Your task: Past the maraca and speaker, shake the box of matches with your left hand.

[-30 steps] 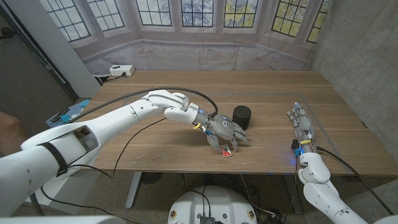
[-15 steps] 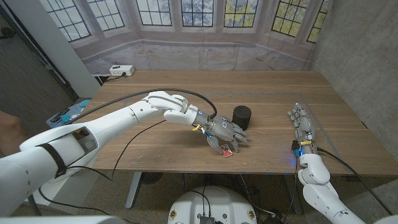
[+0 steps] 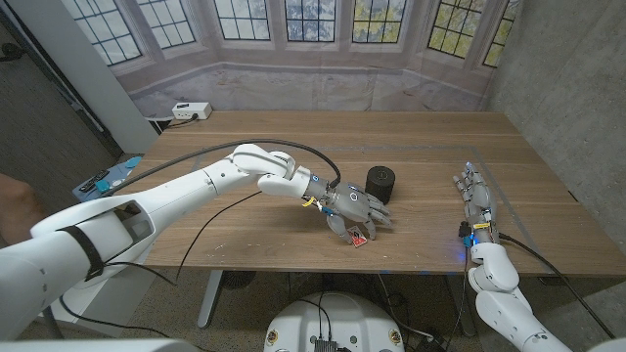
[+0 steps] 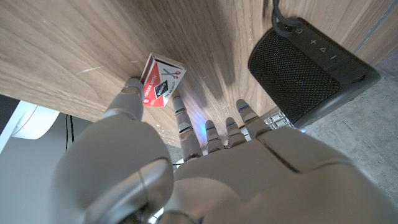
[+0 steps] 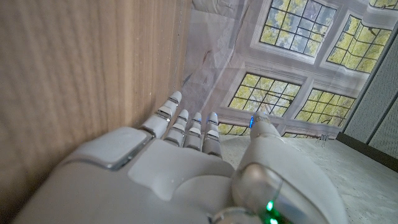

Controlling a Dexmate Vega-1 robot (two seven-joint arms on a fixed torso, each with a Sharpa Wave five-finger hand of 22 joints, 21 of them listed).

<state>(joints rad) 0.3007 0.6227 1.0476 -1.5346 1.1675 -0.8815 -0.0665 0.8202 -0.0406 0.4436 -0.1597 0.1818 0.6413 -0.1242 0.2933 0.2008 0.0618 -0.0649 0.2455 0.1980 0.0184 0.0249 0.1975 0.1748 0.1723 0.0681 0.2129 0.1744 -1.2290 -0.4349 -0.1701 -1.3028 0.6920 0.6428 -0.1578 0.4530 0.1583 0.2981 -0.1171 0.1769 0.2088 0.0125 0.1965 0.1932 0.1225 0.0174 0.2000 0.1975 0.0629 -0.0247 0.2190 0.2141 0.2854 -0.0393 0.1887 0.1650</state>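
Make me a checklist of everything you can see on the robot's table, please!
Surface: wooden table, bare in most places.
Job's things: matchbox at the near edge, at the left hand's fingertips; black speaker just behind it. Maraca: nothing seen.
Clutter: white power strip at the far left corner.
Hands: left is open at the matchbox; right hand waits near the right edge, holding nothing.
Cables: black cable along the left arm.
Surroundings: windows, grey walls.
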